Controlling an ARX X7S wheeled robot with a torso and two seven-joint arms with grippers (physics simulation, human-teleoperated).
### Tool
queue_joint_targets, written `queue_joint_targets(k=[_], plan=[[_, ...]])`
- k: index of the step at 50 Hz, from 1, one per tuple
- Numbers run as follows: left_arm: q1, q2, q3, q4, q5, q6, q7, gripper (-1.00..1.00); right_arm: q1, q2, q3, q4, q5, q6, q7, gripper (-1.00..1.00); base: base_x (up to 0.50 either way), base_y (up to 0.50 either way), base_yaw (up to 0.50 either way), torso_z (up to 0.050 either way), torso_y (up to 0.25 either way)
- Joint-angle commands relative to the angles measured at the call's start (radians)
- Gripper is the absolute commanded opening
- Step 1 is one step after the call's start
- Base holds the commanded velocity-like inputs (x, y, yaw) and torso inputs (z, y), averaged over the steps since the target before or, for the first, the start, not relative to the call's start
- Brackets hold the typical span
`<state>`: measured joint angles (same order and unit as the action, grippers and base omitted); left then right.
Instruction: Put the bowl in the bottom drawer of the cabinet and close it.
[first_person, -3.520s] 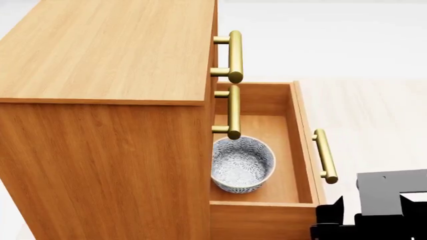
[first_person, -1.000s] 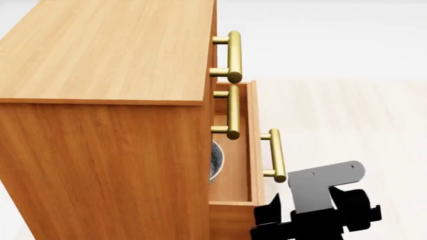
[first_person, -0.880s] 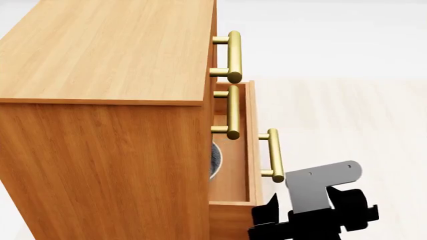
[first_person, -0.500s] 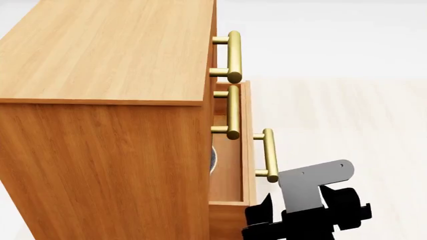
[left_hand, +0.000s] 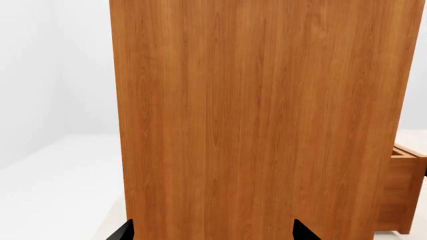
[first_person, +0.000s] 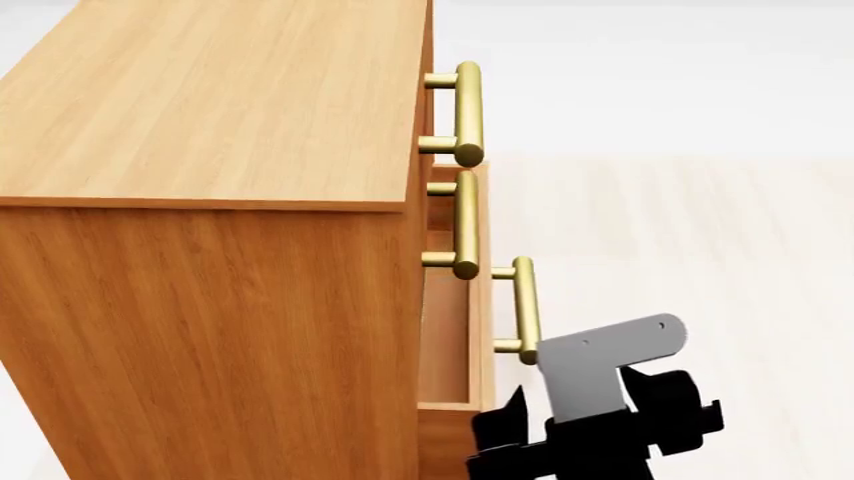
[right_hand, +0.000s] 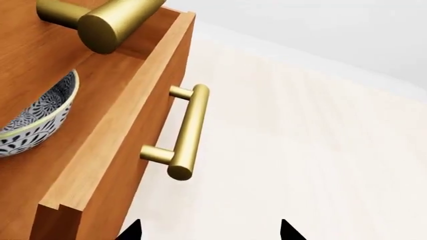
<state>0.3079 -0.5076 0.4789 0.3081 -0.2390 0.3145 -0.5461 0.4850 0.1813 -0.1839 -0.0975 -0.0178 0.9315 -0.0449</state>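
Observation:
The orange-brown cabinet (first_person: 200, 300) fills the left of the head view. Its bottom drawer (first_person: 477, 300) sticks out only a little, brass handle (first_person: 523, 310) facing right. The bowl is hidden in the head view. The right wrist view shows the blue-patterned bowl (right_hand: 37, 115) inside the drawer, behind the drawer front (right_hand: 127, 140) and its handle (right_hand: 187, 132). My right gripper (first_person: 507, 435) (right_hand: 210, 232) is open and holds nothing, just below that handle by the drawer front. My left gripper (left_hand: 212, 232) is open, facing the cabinet's side panel (left_hand: 267, 100).
The two upper drawers are shut, their brass handles (first_person: 467, 100) (first_person: 465, 225) jutting out above the bottom drawer. Pale floor (first_person: 694, 250) stretches to the right of the cabinet. The drawer's corner (left_hand: 400, 190) shows past the side panel in the left wrist view.
The bottom drawer has slid further into the cabinet. My right gripper has moved left along with it. The sliver of bowl seen earlier in the head view is now covered.

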Motion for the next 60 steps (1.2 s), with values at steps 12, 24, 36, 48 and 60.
queue_joint_targets(k=[12,24,36,48,60], plan=[[0.001,-0.004,0.002,0.005,-0.001,-0.001,-0.004,1.0,0.012,-0.015,-0.038,-0.002,0.035,0.005,-0.002,1.0,0.0,0.0,0.0,0.0,0.0],[0.0,-0.003,0.003,0.001,-0.002,0.003,-0.003,1.0,0.016,-0.02,-0.051,0.01,0.042,-0.004,0.001,1.0,0.0,0.0,0.0,0.0,0.0],[-0.002,-0.005,0.004,0.0,-0.003,0.003,-0.004,1.0,0.025,-0.03,-0.067,0.013,0.05,-0.004,0.005,1.0,0.0,0.0,0.0,0.0,0.0],[0.004,-0.009,0.006,0.019,0.002,-0.008,-0.013,1.0,0.03,-0.033,-0.078,0.027,0.06,-0.016,0.007,1.0,0.0,0.0,0.0,0.0,0.0],[0.002,-0.009,0.007,0.017,0.0,-0.007,-0.014,1.0,0.036,-0.023,-0.094,0.012,0.08,-0.005,-0.017,1.0,0.0,0.0,0.0,0.0,0.0]])
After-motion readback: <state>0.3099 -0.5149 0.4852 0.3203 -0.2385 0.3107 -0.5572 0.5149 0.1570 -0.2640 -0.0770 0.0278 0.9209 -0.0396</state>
